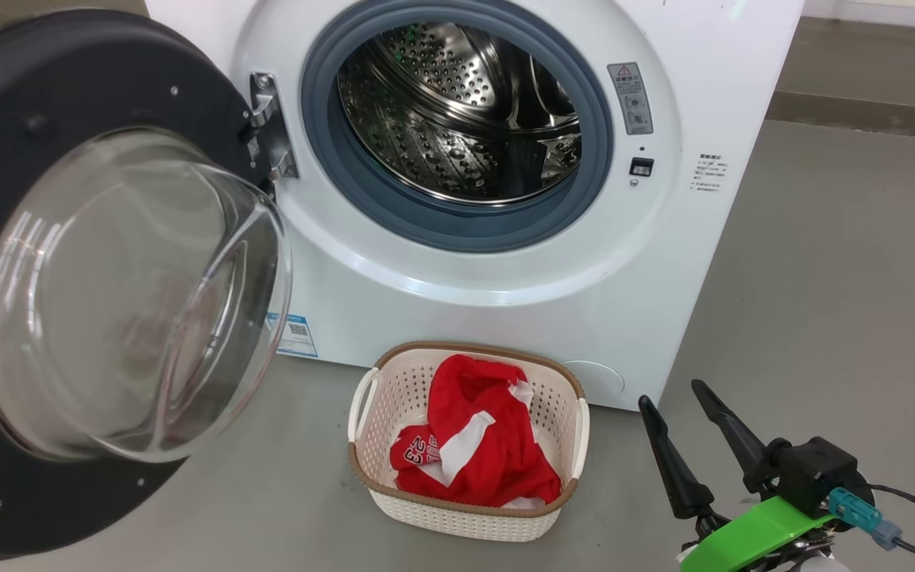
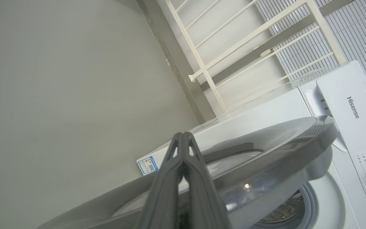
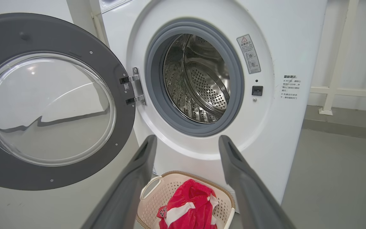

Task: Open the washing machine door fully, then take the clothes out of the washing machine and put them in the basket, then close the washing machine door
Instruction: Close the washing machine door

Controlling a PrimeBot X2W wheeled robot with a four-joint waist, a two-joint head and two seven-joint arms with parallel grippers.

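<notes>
Right gripper (image 1: 670, 395): the jaws are spread wide and nothing is held; it is seen low at the right, apart from the basket (image 1: 561, 373) and pointed toward the machine (image 1: 505, 318). Left gripper (image 2: 183, 136): the fingers are pressed together with nothing between them. In the left wrist view the tips are seen against the edge of the machine's white side, just beyond the door's rim, though contact cannot be confirmed. Door: swung wide to the left on its hinge (image 1: 271, 127), with the glass bowl turned outward. Clothes (image 1: 477, 445): heaped in the basket, which is set on the floor just before the machine, below the opening. Drum (image 1: 465, 111): no fabric is seen in the visible part. Closing of the door is therefore judged to be the step in hand.

Handling: the door is judged rigid and fairly heavy, being glass set in a broad ring, and it is constrained to turn about the hinge alone. Its glossy rim is expected to be slippery, so a push is preferred to a pinch. Contact is best made on the rim at the side farthest from the hinge, where least force is needed. The bowl is best avoided, being curved and breakable. Latching is likely to call for a firm final press.
</notes>
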